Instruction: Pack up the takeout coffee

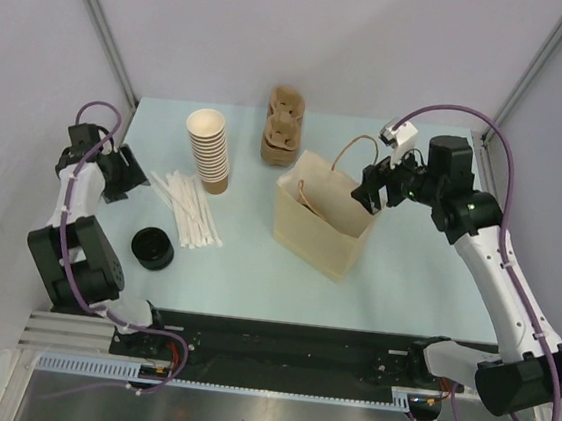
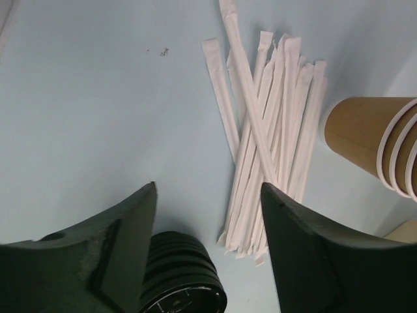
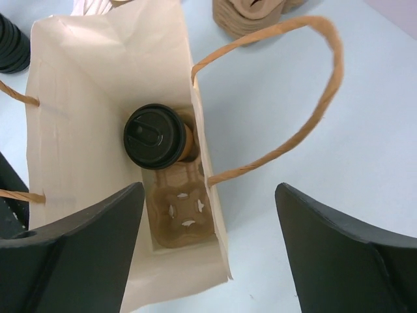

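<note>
The takeout coffee (image 3: 155,137), a brown cup with a black lid, stands in a brown pulp carrier (image 3: 182,212) at the bottom of the open paper bag (image 3: 71,111). The bag (image 1: 322,225) stands mid-table. My right gripper (image 3: 208,215) is open and empty, hovering above the bag's right rim, over its twisted handle (image 3: 306,98). In the top view it is at the bag's top right edge (image 1: 371,195). My left gripper (image 2: 208,215) is open and empty, low over the table at the far left (image 1: 124,176).
A pile of black lids (image 1: 153,247) lies front left, also below my left gripper (image 2: 179,280). Wrapped straws (image 1: 189,209) lie beside it. A tall stack of lidless cups (image 1: 209,151) and stacked pulp carriers (image 1: 283,125) stand at the back.
</note>
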`<state>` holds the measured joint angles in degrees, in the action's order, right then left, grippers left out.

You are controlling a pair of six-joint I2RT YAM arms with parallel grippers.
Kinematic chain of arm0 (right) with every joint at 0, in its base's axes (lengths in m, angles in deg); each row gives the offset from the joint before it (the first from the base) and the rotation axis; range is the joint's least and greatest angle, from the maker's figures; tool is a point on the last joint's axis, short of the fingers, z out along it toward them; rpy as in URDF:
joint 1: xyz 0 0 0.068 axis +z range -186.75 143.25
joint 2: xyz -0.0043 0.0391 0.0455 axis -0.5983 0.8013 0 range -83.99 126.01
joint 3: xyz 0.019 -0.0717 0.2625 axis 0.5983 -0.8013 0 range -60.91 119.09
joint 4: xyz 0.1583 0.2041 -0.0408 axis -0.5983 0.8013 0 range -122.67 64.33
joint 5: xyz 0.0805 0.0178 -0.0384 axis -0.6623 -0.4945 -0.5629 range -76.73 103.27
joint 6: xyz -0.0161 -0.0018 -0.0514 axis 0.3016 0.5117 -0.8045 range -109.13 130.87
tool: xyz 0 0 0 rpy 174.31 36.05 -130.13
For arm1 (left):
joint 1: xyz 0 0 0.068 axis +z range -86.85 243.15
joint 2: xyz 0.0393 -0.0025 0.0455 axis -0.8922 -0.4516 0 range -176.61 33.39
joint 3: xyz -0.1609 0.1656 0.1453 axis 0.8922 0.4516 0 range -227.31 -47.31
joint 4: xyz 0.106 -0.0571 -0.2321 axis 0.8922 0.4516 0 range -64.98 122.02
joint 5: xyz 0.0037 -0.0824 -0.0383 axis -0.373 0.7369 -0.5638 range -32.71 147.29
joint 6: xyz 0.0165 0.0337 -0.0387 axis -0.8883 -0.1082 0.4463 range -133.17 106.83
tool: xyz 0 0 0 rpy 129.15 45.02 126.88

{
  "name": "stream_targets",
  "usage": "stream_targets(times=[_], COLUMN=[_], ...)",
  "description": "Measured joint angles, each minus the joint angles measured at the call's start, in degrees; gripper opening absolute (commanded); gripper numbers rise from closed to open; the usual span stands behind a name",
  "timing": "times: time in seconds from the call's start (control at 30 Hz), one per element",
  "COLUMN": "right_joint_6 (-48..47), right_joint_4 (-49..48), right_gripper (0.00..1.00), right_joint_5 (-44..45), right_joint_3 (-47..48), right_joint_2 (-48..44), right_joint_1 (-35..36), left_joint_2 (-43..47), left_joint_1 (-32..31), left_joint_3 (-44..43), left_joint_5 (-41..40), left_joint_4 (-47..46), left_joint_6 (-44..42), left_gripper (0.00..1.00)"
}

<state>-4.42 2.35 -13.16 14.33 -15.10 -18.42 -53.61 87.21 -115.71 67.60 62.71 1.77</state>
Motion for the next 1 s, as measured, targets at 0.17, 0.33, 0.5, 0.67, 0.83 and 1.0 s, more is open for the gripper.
stream_targets(times=[0.17, 0.33, 0.5, 0.67, 0.83, 1.0], right_joint_6=[-0.6, -1.4, -1.5, -1.5, -1.5, -1.5], right_joint_4=[2.9, 6.8, 9.4, 11.1, 12.1, 13.2], right_gripper=[0.90, 0.91, 0.92, 0.93, 0.93, 0.94], right_joint_5=[2.7, 5.6, 8.7, 11.3, 13.6, 15.2], right_joint_3=[3.8, 7.5, 10.7, 12.2, 12.3, 12.4], right_joint_2=[0.0, 0.0, 0.4, 1.3, 2.0, 2.1], right_joint_1=[0.2, 0.7, 1.5, 2.6, 4.2, 5.1], left_joint_2=[-5.0, -8.7, -12.7, -16.8, -18.6, -21.0], left_joint_1=[-0.2, -0.8, -1.4, -2.5, -3.6, -3.8], left_joint_3=[0.0, 0.7, 0.9, 0.9, 0.9, 0.4], left_joint_5=[3.7, 6.2, 7.1, 7.9, 8.0, 8.0], left_joint_4=[-4.8, -10.3, -14.7, -17.7, -19.3, -19.7], left_joint_6=[2.0, 4.7, 7.6, 9.5, 10.6, 11.1], left_gripper=[0.42, 0.40, 0.38, 0.36, 0.34, 0.33])
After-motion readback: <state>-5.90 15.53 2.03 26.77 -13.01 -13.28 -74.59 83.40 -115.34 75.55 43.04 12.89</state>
